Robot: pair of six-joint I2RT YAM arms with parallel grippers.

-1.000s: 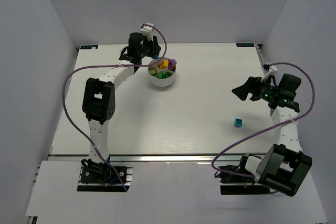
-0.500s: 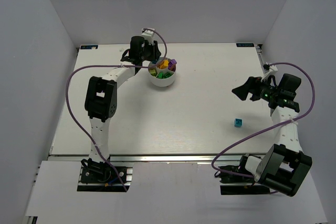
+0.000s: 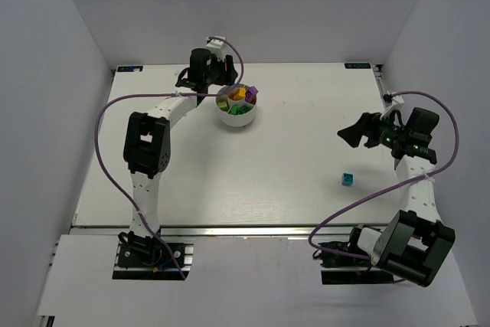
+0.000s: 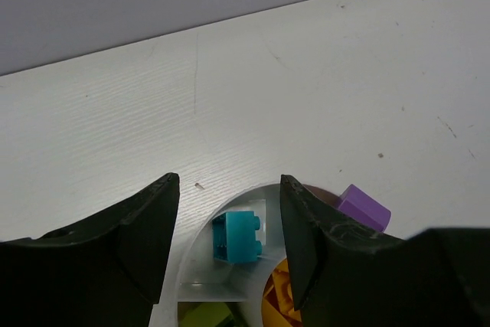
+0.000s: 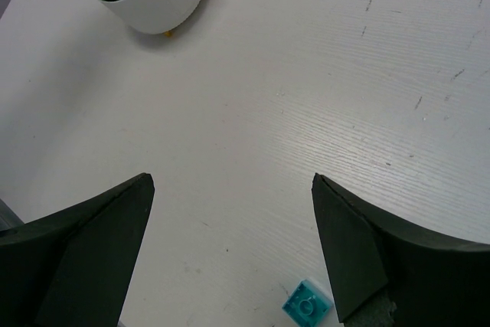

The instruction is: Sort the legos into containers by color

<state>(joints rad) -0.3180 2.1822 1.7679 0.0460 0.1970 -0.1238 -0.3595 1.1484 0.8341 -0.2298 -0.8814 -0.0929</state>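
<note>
1. Hovering over the bowl (image 3: 239, 121), the left gripper (image 4: 230, 189) stands partly open and holds nothing. The binned cyan brick (image 4: 238, 237) lies loose in the compartment directly beneath the gap between its fingers.
2. Those fingers hang well above the rim, but a careless descent could nudge the bowl. It could also flick out the purple brick (image 4: 362, 206), just beside one finger, which seems to perch high, though the view is partly blocked.
3. The right gripper (image 5: 232, 181) is spread wide and empty. The stray cyan brick (image 5: 308, 305) lies on the table (image 5: 344, 74) under one finger, off-centre, so descending straight could skid it away.
</note>
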